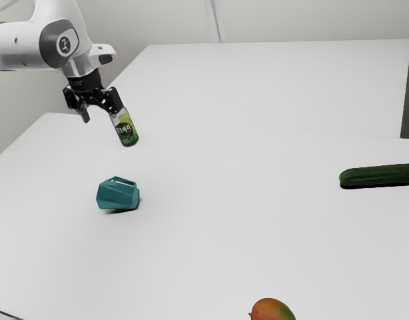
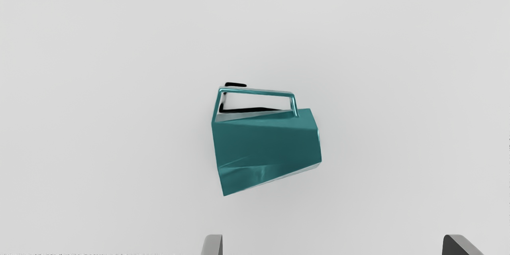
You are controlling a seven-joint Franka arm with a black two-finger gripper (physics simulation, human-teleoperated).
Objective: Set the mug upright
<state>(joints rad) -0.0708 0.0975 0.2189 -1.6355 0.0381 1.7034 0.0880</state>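
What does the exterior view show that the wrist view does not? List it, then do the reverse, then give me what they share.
From the exterior view: the green can, the cucumber, the orange-and-green mango, the white arm and the wall behind.

From the wrist view: black marks by the mug's handle, one of them seen through its opening.

In both: the teal mug lying on its side, the white table under it, and the gripper, its jaws wide apart.
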